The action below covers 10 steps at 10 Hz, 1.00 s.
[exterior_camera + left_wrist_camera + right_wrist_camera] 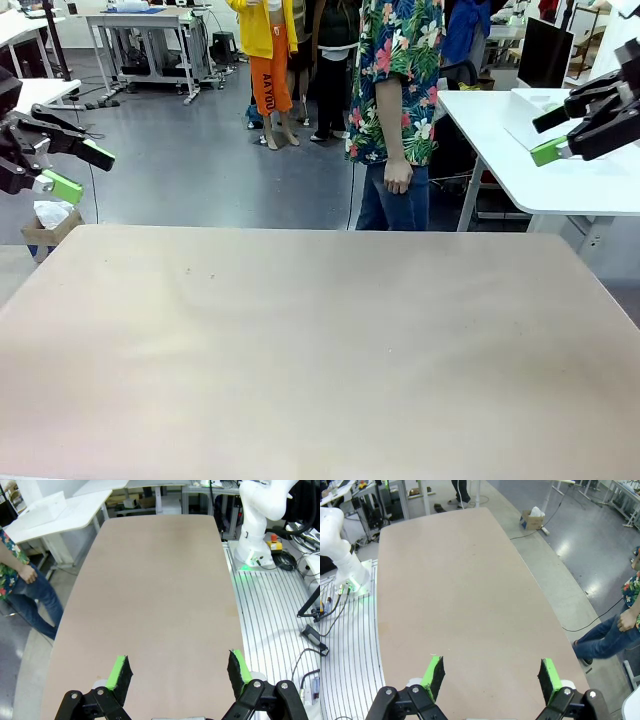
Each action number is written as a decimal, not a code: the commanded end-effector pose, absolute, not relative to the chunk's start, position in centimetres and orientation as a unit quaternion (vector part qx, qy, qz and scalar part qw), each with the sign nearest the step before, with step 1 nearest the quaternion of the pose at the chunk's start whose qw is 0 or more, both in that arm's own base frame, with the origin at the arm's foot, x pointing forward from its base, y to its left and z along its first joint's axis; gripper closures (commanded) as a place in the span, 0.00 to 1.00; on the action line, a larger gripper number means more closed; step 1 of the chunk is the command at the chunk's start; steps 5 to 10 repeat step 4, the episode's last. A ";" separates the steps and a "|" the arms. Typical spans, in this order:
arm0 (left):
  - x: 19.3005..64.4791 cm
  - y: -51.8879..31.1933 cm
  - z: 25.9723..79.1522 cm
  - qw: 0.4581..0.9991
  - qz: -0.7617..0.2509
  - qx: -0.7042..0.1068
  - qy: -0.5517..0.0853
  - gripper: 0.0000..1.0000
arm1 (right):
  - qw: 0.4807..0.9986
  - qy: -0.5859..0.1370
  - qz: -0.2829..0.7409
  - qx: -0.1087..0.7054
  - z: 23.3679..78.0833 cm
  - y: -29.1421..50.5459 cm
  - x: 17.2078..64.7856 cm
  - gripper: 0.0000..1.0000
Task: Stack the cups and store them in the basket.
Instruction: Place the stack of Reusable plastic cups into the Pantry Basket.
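1. Counter (320, 350) bare; cups and basket not placed on it.
2. Left gripper (75, 170) and right gripper (545, 135) raised at the edges, fingers (121, 672) spread, holding nothing.
3. Risk: person's hand (398, 176) enters near far edge while arms move, causing collision.

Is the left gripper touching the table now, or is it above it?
Apart. In the front view the left gripper hangs open at the table's left edge, floor visible behind it; the left wrist view shows its fingers above the tabletop.
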<state>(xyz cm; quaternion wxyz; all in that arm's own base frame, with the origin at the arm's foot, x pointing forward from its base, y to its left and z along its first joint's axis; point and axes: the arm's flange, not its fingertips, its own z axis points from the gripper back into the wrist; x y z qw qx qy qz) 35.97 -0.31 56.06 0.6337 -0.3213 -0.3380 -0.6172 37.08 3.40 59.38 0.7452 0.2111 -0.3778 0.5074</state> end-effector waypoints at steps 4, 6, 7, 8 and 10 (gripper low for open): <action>36.0 -0.4 56.4 0.634 -0.612 -0.329 -0.340 0.00 | 0.740 -0.386 0.507 0.215 59.4 3.4 37.3 0.00; 36.0 -0.4 56.4 0.634 -0.612 -0.329 -0.340 0.00 | 0.740 -0.386 0.507 0.215 59.4 3.4 37.3 0.00; 36.0 -0.4 56.4 0.634 -0.612 -0.329 -0.340 0.00 | 0.740 -0.386 0.507 0.215 59.4 3.4 37.3 0.00; 36.0 -0.4 56.4 0.634 -0.612 -0.329 -0.340 0.00 | 0.740 -0.386 0.507 0.215 59.4 3.4 37.3 0.00; 36.0 -0.4 56.4 0.634 -0.612 -0.329 -0.340 0.00 | 0.740 -0.386 0.507 0.215 59.4 3.4 37.3 0.00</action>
